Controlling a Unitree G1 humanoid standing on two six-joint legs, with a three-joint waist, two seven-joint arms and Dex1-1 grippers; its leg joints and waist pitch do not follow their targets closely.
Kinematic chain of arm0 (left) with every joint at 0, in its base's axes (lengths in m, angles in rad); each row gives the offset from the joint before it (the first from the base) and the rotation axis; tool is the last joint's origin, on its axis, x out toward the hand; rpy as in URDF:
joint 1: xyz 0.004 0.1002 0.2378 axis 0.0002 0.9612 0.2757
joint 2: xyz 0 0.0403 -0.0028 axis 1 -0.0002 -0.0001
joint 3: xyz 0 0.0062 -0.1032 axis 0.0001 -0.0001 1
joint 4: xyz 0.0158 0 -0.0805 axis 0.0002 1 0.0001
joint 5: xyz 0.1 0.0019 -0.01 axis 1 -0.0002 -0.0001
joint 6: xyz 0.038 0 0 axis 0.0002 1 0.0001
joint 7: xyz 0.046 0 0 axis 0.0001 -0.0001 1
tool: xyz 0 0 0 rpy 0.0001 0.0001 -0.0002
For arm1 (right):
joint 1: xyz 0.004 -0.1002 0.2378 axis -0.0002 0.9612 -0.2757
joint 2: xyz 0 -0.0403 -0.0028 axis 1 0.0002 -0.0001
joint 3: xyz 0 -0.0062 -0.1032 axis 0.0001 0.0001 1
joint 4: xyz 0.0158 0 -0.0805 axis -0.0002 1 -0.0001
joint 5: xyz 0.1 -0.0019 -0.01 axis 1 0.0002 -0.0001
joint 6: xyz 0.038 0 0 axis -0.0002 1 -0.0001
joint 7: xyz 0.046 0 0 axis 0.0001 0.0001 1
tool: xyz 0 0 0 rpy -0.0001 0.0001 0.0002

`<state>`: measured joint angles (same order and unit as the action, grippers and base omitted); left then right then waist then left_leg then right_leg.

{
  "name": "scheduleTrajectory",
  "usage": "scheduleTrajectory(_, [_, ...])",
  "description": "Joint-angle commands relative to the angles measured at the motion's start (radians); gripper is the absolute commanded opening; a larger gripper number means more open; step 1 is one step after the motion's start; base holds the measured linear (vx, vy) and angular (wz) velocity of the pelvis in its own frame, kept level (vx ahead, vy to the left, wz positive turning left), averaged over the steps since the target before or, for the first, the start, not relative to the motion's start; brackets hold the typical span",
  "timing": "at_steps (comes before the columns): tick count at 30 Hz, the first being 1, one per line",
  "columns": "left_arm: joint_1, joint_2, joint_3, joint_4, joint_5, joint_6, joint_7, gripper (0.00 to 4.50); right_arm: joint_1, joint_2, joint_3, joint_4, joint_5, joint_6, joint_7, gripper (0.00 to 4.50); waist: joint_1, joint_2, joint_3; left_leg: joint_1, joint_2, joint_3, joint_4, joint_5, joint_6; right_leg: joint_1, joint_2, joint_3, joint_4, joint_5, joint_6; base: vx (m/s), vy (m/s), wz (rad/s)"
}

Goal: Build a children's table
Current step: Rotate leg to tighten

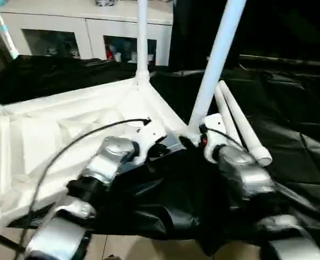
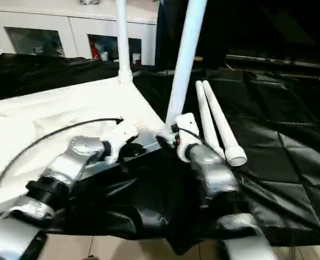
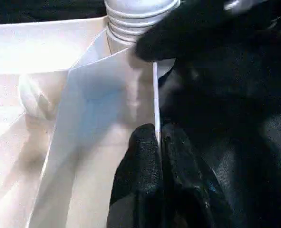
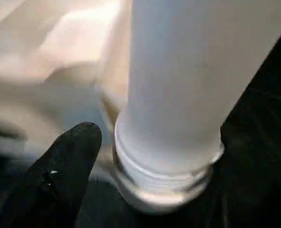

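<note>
From the head camera, the white table top lies upside down on a black sheet, its ribbed underside facing up. One leg stands upright in the far corner socket. A second leg rises at a tilt from the near right corner, just where both grippers meet. Two more loose legs lie side by side on the sheet, just right of that corner. Behind stands a white cabinet with glass doors. A black cable arcs over the left forearm. No writing or label can be read anywhere.

In the left wrist view, the left gripper has its jaws pinched tight on the thin upright edge wall of the table top, one black finger on each side. Ahead sits the ribbed foot of the tilted leg at the corner, with a black finger of the other gripper against it.

In the right wrist view, the tilted leg's threaded end sits at the corner socket. One black finger of the right gripper stands just beside it with a gap between; those jaws are about half open.
</note>
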<state>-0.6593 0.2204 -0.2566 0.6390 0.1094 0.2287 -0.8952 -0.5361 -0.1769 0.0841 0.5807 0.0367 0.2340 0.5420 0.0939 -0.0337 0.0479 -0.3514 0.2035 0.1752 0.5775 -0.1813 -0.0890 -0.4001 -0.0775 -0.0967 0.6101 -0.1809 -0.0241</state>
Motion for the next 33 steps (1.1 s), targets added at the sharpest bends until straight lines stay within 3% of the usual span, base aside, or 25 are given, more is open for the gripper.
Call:
scheduleTrajectory(1, [0.013,-0.005,-0.013,-0.024,-0.038,-0.049,-0.068,0.00,0.011,-0.011,0.047,-0.053,0.004,0.001,0.104,3.95,0.005,-0.005,-0.057,-0.004,0.027,-0.008,-0.066,-0.195,0.042,0.052,-0.076,0.058,-0.091,-0.320,-0.110,0.000,0.000,0.00])
scheduleTrajectory(4, [0.042,0.039,-0.021,-0.078,-0.085,-0.088,-0.210,0.00,0.031,-0.069,0.056,-0.104,0.023,0.008,0.203,3.95,0.003,-0.004,-0.060,-0.006,0.030,-0.008,-0.064,-0.160,0.047,0.055,-0.075,0.060,-0.077,-0.227,-0.150,0.000,0.000,0.00])
scheduleTrajectory(10, [0.077,0.107,-0.026,-0.149,-0.130,-0.074,-0.332,0.00,0.081,-0.169,0.083,-0.221,0.077,0.037,0.378,3.95,0.012,-0.002,-0.062,0.000,0.033,-0.002,-0.058,-0.118,0.083,0.057,-0.073,0.062,-0.061,-0.093,-0.206,0.000,0.000,0.00])
scheduleTrajectory(18, [0.095,0.135,-0.017,-0.180,-0.143,-0.066,-0.370,0.00,0.120,-0.208,0.108,-0.279,0.091,0.063,0.455,3.95,0.019,-0.004,-0.057,0.000,0.034,-0.005,-0.063,-0.167,0.052,0.056,-0.077,0.061,-0.075,-0.238,-0.162,0.000,0.000,0.00])
scheduleTrajectory(24, [0.100,0.137,-0.015,-0.191,-0.148,-0.058,-0.375,0.00,0.125,-0.199,0.108,-0.287,0.104,0.078,0.459,3.52,0.020,-0.004,-0.060,0.001,0.032,-0.005,-0.061,-0.148,0.050,0.055,-0.074,0.061,-0.071,-0.206,-0.167,0.000,0.000,0.00])
scheduleTrajectory(26, [0.100,0.136,-0.013,-0.190,-0.147,-0.057,-0.377,0.00,0.130,-0.198,0.109,-0.292,0.103,0.081,0.463,3.19,0.020,-0.004,-0.060,0.000,0.032,-0.004,-0.061,-0.143,0.052,0.056,-0.073,0.060,-0.069,-0.187,-0.172,0.000,0.000,0.00])
scheduleTrajectory(33, [0.106,0.134,-0.013,-0.201,-0.151,-0.048,-0.377,0.00,0.143,-0.192,0.111,-0.291,0.099,0.083,0.445,2.77,0.021,-0.003,-0.060,0.000,0.031,-0.004,-0.061,-0.149,0.049,0.056,-0.075,0.061,-0.071,-0.205,-0.165,0.000,0.000,0.00])
